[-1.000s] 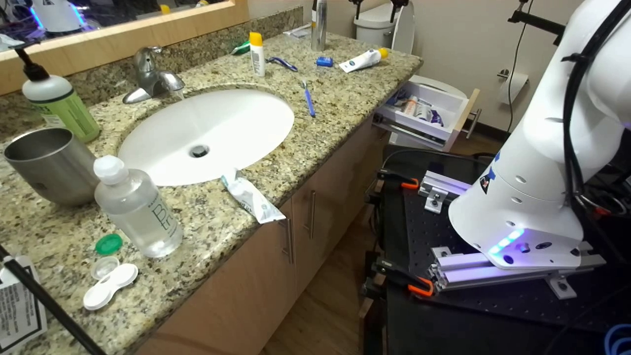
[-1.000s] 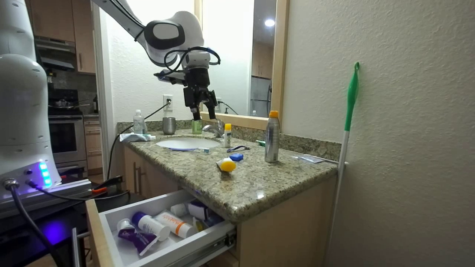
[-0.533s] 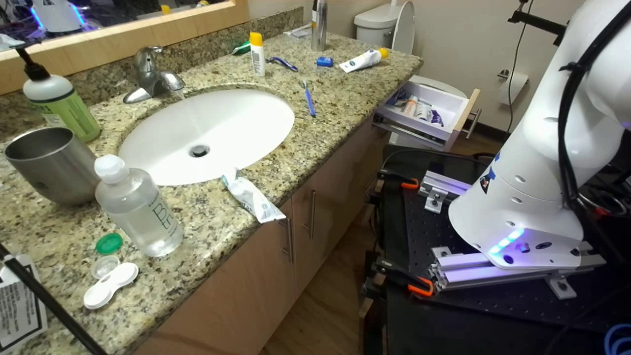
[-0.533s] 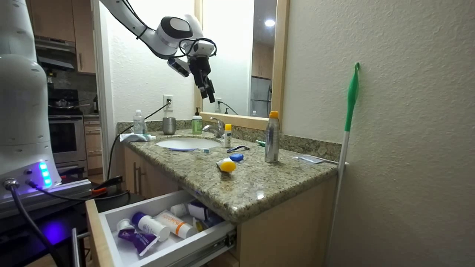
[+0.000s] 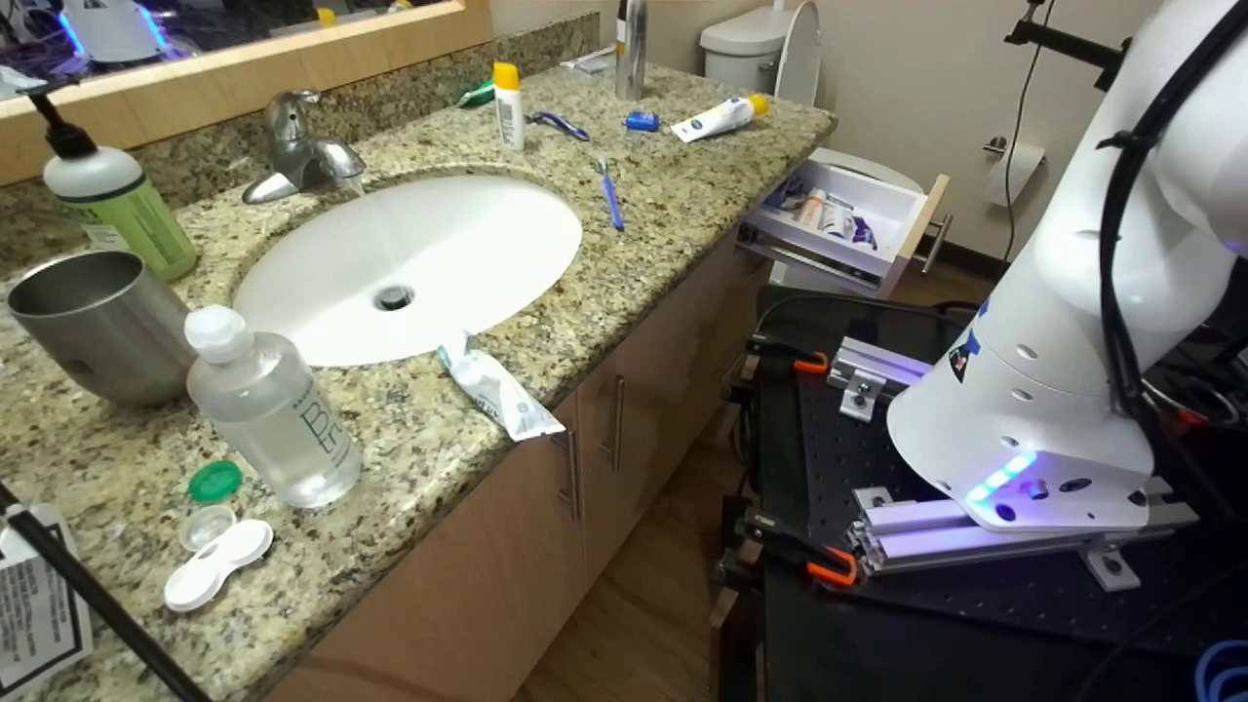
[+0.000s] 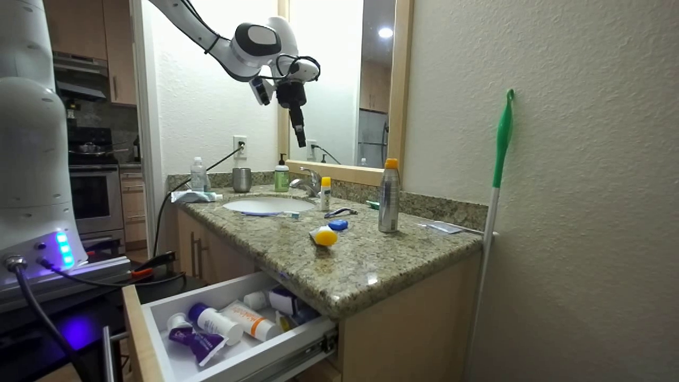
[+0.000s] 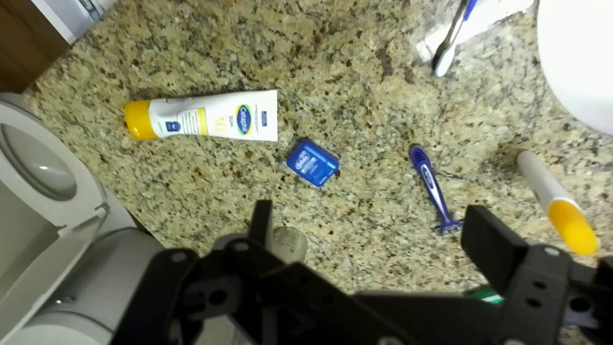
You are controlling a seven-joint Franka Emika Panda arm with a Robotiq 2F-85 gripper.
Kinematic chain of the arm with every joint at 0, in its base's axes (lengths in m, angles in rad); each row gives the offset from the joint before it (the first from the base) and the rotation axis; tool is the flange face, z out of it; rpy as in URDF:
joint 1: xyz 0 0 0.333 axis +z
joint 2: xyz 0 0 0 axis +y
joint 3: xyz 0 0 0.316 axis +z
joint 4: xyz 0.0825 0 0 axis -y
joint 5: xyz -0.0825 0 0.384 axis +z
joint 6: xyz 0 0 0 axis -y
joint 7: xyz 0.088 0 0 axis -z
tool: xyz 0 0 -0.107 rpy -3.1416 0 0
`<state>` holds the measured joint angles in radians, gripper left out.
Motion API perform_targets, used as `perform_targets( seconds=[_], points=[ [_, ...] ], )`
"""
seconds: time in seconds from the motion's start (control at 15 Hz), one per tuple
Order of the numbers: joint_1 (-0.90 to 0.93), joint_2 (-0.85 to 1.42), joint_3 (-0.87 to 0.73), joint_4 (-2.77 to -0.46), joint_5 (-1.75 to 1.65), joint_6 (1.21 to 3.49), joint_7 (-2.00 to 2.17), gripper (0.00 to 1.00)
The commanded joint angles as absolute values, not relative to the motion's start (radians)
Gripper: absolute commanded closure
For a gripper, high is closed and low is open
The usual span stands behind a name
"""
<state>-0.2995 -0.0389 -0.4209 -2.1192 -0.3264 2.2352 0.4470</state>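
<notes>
The pincer (image 7: 368,223) hangs well above the worktop (image 6: 276,244), its 2 fingers (image 7: 493,249) spread wide around bare air. Below it, in the wrist view, lie the razor (image 7: 433,189), nearer the finger at that view's right, and the floss (image 7: 312,163), nearer the finger at its left. Beyond the floss from the pincer lies the tube (image 7: 215,117), its yellow cap at the far end. The bottle (image 7: 550,191) stands near the razor; the toothbrush (image 7: 462,21) lies farther out, near the sink (image 7: 579,57). In an exterior view, the can (image 6: 389,201) and the pulled-out drawer (image 6: 140,339) are lower than the pincer.
</notes>
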Motion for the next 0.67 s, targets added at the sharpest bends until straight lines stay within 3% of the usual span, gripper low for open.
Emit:
perform_targets(
  seconds=[0.0,0.2,0.27,0.6],
  points=[
    [-0.330,-0.010,-0.409,-2.048,-0.218,2.193,0.181,0.00],
    [-0.351,0.092,-0.424,-1.905,-0.123,2.057,-0.001,0.00],
    [-0.342,-0.008,-0.405,-2.024,-0.169,2.144,0.094,0.00],
    [-0.373,0.155,-0.419,-1.867,-0.107,2.093,0.087,0.00]
  ],
)
